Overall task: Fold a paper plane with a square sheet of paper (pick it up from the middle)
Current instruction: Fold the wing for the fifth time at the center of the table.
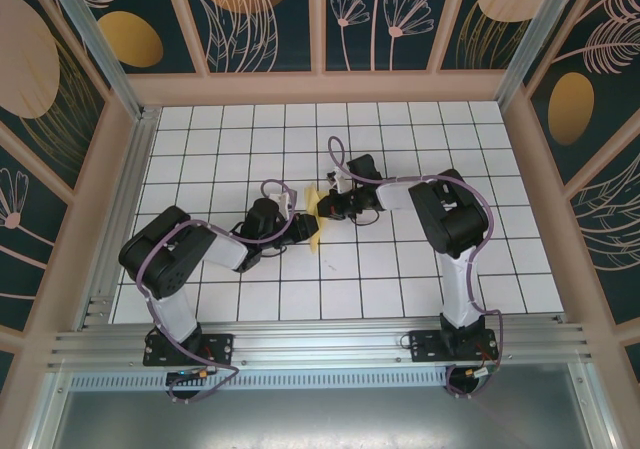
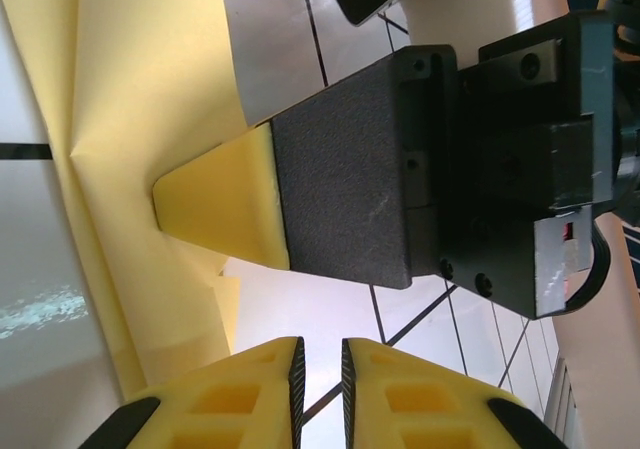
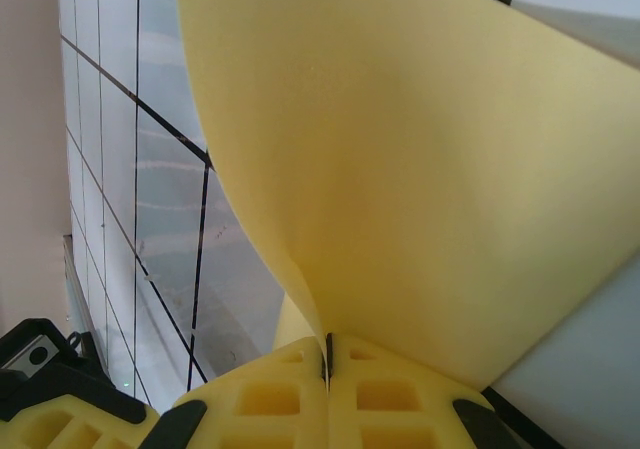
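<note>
Item: square sheet of paper (image 3: 400,169), partly folded; light, limp, best pinched along creases. Sits between right gripper (image 3: 327,347), clamped on its fold, and left gripper (image 2: 322,354), barely parted, empty.

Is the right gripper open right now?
No: the right gripper is pinched shut on the edge of the yellow paper, which fans out from it.
</note>
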`<action>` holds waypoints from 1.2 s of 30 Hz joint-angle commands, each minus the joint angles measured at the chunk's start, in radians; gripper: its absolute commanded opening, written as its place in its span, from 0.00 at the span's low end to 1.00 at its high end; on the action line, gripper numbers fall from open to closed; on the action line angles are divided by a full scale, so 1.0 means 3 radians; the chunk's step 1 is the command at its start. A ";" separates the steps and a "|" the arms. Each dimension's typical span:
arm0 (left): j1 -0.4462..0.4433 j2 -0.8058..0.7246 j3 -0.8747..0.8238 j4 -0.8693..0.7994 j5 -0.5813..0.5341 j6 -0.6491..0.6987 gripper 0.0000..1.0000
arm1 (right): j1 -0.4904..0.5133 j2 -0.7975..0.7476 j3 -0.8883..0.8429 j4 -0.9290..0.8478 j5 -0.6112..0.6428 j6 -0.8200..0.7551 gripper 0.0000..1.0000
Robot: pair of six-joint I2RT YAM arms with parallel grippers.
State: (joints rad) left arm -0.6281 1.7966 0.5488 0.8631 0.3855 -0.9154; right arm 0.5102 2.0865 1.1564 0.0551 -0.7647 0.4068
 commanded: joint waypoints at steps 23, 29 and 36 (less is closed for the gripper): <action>-0.0056 0.0265 0.0186 -0.0428 -0.0168 0.0098 0.20 | 0.0043 0.0242 0.0010 -0.0267 0.0324 -0.0016 0.00; -0.0129 0.0196 0.0344 -0.1207 -0.0562 0.0214 0.16 | 0.0048 -0.0070 0.0096 -0.0345 0.0346 0.0145 0.11; -0.0141 0.0226 0.0453 -0.1535 -0.0712 0.0204 0.09 | 0.0032 -0.0589 0.0059 -0.0435 0.0785 0.0396 0.21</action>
State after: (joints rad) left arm -0.6701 1.8332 0.6800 0.5606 0.2516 -0.8803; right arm 0.5240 1.9980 1.1797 -0.0425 -0.6262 0.4866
